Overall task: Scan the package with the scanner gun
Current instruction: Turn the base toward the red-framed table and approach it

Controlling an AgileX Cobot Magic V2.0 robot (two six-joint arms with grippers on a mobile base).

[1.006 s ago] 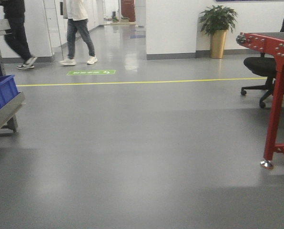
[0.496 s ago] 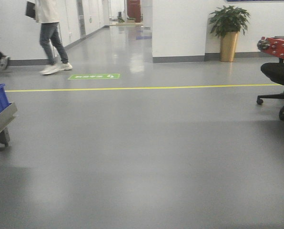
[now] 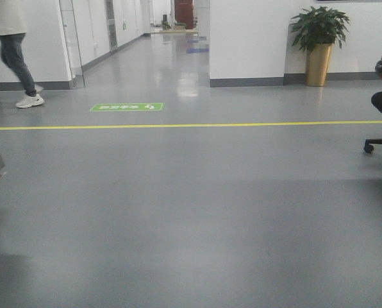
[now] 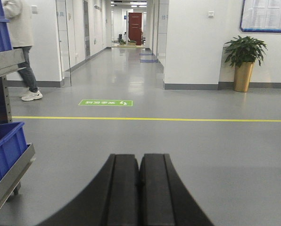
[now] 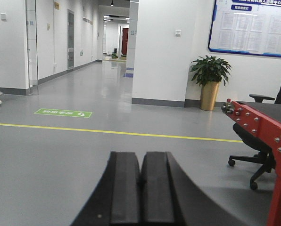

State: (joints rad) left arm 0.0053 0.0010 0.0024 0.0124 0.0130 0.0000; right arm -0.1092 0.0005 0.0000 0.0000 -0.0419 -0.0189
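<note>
- Left gripper (image 4: 140, 188): the two black fingers (image 4: 124, 193) are pressed flat together with no gap and nothing between them. It points level down the corridor.
- Right gripper (image 5: 141, 188): the same, with its fingers (image 5: 157, 193) closed on each other and empty, aimed over bare grey floor.
- Package: not in any of the three views. Scanner gun: also not in view. Neither one is on the floor ahead or in either gripper.
- Key relation, the bearing of the package from the scanner gun and the long axis of each: cannot be read here. Which arm is nearer also cannot be told.
- Candidate surfaces, as a judgement only:
- A red-framed table (image 5: 260, 123) is at near right in the right wrist view, with an office chair (image 5: 251, 162) just behind it. Its top is seen edge-on, so its contents are hidden.
- A metal rack (image 4: 11, 181) holding a blue bin (image 4: 6, 150) is at near left in the left wrist view. The inside of the bin is not visible.
- Ahead: a yellow floor line (image 3: 178, 126) runs left to right, with a green floor sign (image 3: 126, 107) just beyond it. A potted plant (image 3: 319, 45) stands far right against the wall, and a person (image 3: 11, 51) is walking at far left.
- Stage, as a judgement: the base is in transit and no reach is possible. The next step calls for bringing a work surface into view before choosing an arm.
</note>
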